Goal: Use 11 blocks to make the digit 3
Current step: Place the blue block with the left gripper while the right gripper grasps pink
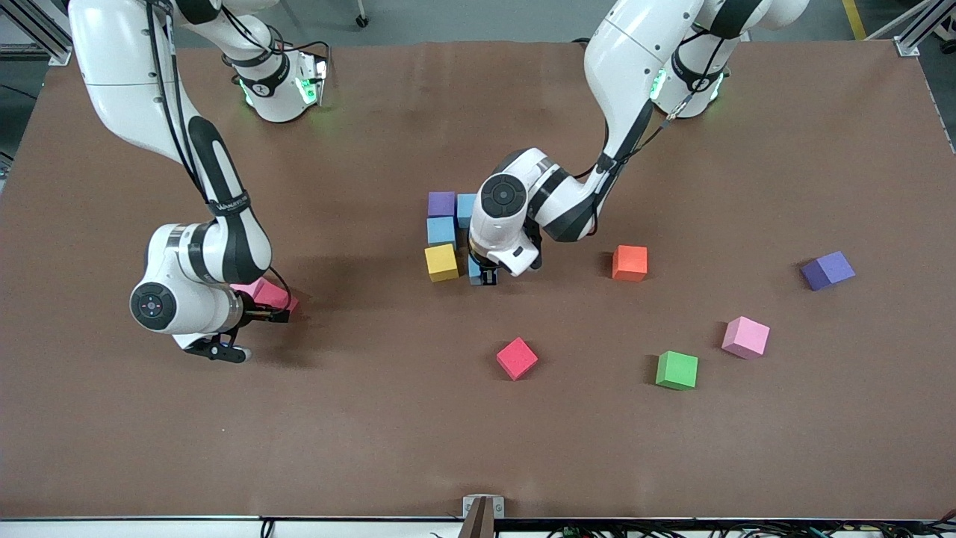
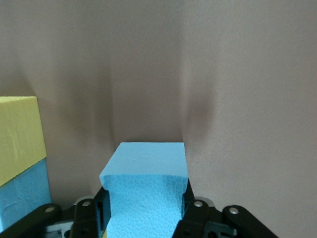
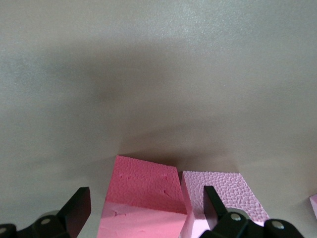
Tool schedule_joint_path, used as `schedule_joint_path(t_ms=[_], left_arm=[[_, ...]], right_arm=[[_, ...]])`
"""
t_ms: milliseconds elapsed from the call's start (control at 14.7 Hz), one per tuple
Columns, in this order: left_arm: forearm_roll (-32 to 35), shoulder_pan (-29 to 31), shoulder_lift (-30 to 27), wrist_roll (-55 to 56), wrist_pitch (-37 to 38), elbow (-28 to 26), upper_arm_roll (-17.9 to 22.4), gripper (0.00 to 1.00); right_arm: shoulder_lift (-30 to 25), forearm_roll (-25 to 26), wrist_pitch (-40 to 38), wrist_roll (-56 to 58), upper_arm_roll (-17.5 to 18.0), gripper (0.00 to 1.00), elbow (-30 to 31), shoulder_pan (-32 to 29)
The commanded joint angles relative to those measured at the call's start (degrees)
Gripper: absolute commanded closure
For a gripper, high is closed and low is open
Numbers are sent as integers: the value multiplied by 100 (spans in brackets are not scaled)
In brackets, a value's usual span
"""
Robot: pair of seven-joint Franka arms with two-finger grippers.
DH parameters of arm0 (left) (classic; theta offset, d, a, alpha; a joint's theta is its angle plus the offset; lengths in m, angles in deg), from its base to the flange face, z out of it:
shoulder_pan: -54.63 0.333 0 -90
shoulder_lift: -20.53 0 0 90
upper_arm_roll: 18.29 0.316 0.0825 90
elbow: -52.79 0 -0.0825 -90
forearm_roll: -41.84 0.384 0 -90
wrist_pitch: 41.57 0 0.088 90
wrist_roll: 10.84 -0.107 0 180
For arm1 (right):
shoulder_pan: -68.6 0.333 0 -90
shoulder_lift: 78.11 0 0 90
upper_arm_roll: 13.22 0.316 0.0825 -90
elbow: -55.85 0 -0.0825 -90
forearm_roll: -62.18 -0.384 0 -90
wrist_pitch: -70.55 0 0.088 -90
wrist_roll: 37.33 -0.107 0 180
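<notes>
My left gripper is shut on a light blue block, low over the table beside a yellow block. That yellow block heads a cluster with a light blue block, a purple block and another light blue block. My right gripper is open around a red block. A pink block touches the red one, partly under one finger.
Loose blocks lie toward the left arm's end: orange, purple, pink, green. Another red block sits nearer the front camera than the cluster. The brown table is bare between them.
</notes>
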Motion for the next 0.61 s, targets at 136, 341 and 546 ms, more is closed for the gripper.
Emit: schedule_joint_path(t_ms=[136,341,546], left_arm=[[-2,-149,179,0,10,192,52,76],[-11,-193,241,-70,-113,201,52,76],[-11,-202,259,-71,-192,201,52,76]], right_arm=[[-231,-99,363,-49,43,0,617,5],[-249,-108,363,-84,43,0,644,-4],[-249,-406,363,-356,34,0,644,101]])
